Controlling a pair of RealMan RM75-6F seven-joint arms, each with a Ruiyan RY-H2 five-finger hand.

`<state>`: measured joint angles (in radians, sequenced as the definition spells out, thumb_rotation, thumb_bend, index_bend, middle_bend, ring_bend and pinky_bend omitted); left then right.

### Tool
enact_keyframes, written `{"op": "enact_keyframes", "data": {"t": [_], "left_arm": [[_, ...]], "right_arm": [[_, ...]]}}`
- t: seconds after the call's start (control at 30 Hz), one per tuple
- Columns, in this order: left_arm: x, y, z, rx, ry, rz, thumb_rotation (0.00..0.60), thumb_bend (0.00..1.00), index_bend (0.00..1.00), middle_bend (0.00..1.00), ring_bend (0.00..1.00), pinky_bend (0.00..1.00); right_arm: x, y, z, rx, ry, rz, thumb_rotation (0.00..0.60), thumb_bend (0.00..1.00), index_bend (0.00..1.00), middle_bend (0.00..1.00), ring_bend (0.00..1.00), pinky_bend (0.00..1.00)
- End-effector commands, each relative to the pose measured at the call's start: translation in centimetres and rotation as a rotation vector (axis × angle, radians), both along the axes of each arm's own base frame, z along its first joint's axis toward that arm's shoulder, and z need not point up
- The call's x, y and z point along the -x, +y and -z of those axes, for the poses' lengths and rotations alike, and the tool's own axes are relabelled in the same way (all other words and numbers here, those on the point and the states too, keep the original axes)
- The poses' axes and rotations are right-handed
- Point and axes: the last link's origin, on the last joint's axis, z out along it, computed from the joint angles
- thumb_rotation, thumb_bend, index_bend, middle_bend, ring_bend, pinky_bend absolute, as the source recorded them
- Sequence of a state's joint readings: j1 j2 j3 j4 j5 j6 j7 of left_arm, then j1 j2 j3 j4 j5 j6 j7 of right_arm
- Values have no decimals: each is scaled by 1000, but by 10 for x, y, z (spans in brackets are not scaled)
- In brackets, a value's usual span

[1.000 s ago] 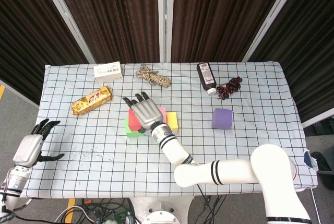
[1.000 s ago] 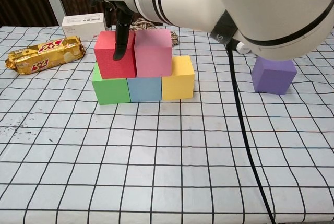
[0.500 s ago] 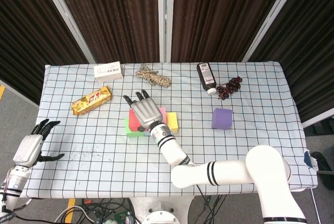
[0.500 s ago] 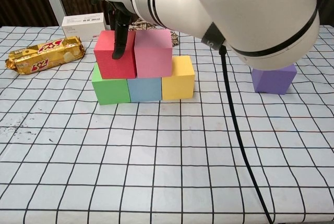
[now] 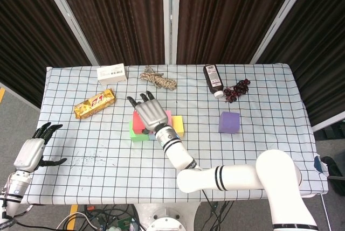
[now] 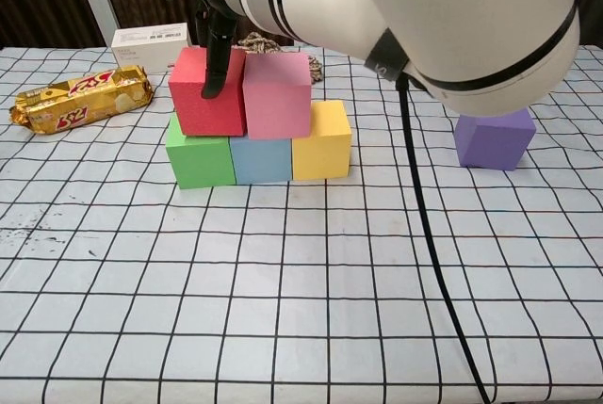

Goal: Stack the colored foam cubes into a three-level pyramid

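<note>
While the checked worktop (image 6: 283, 329) carries five stacked cubes, the right hand (image 5: 151, 113) reaches over them, gripping the red cube (image 6: 205, 93) between thumb and fingers. Red and the pink cube (image 6: 277, 93) sit atop green, blue and yellow. Right of the pink cube lies the purple cube (image 6: 494, 137), which still needs careful centring on top. The left hand (image 5: 32, 150), open, idles far left.

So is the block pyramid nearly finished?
Nearly. The bottom row is done: green cube, blue cube and yellow cube sit side by side. The red cube and pink cube sit on top. The right hand hangs over them, holding the red cube. The purple cube, off alone, still needs to go on top.
</note>
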<state>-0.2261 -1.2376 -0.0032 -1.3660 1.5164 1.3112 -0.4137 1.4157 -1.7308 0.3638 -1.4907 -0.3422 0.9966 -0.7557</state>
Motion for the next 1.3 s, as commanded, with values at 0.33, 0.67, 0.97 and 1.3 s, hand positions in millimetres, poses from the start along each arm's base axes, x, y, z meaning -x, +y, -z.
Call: {"op": "enact_keyframes", "data": {"t": [0.33, 0.67, 0.97, 1.3], "left_arm": [[-1, 1, 0, 6, -8, -4, 600, 0, 118, 119, 3, 100], [0, 1, 1, 5, -8, -6, 600, 0, 118, 119, 3, 100], [1, 0, 0, 2, -8, -7, 600, 0, 118, 118, 2, 100], [1, 0, 1, 5, -9, -7, 600, 0, 118, 119, 3, 100]], "right_arm": [[0, -1, -4, -19, 11, -7, 600, 76, 0, 404, 75, 0], [0, 1, -1, -22, 33, -8, 600, 76, 0, 404, 75, 0], [-1, 0, 0, -22, 26, -7, 600, 79, 0, 404, 75, 0], [1, -1, 0, -21, 35, -8, 600, 81, 0, 404, 75, 0]]}}
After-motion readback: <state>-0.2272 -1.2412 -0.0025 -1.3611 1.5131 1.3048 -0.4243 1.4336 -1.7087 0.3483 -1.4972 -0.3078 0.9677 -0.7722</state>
